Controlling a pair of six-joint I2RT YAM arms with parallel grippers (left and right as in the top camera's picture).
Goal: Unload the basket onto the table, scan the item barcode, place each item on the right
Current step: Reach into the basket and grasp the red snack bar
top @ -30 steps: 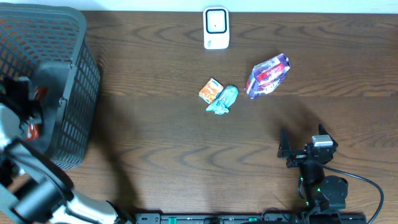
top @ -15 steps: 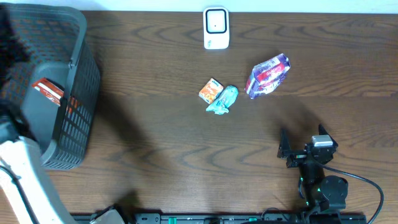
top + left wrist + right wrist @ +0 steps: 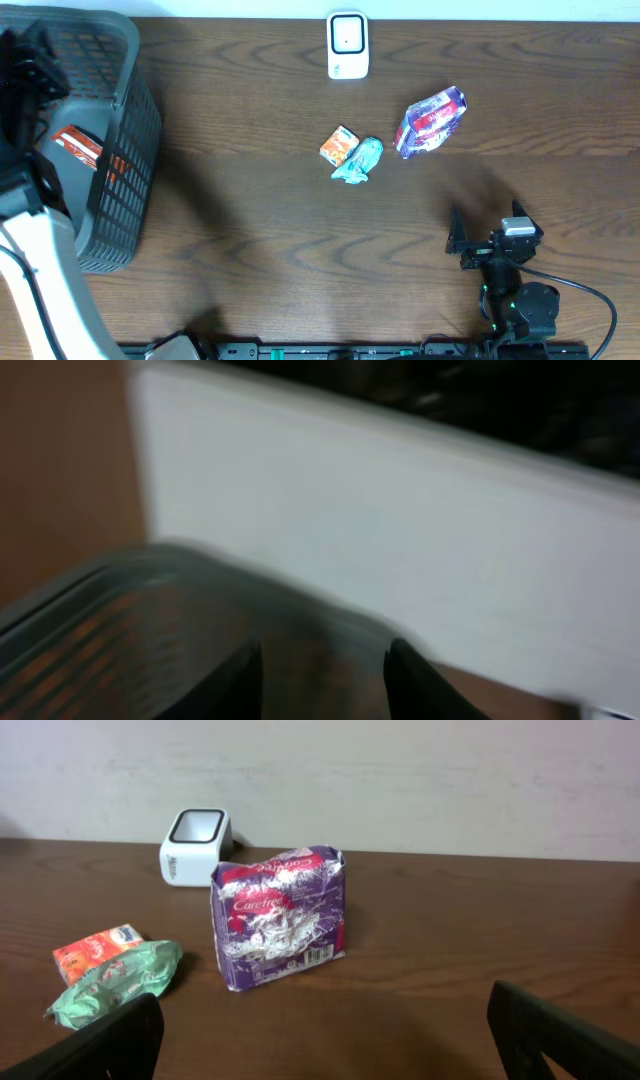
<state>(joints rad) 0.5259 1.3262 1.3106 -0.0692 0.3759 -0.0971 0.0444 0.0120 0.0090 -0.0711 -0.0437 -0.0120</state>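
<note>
Table (image 3: 250, 230): dark wood grain, pale wall behind. Scanner (image 3: 348, 45): white, upright at the far edge of the table, near the middle. Purple pack (image 3: 431, 122): crinkled, with red and white print, standing on the table right of and nearer than the scanner, touched by no gripper. Orange box (image 3: 339, 145): small, lying flat near the table's middle, left of the purple pack. Green pouch (image 3: 358, 160): crumpled, just beside the orange box on its right, the two touching or nearly so. Basket (image 3: 120, 150): grey mesh, at the left end of the table. Red box (image 3: 78, 146): red and white, lying inside the basket, tilted. Left gripper (image 3: 322, 670): raised over the far left of the basket; the wrist view is blurred but shows two dark fingers (image 3: 240, 680) apart with nothing between them, the basket rim and the white wall beyond. Right gripper (image 3: 487, 228): low at the near right of the table, well apart from every item, jaws spread wide and empty, facing the purple pack and the scanner.
</note>
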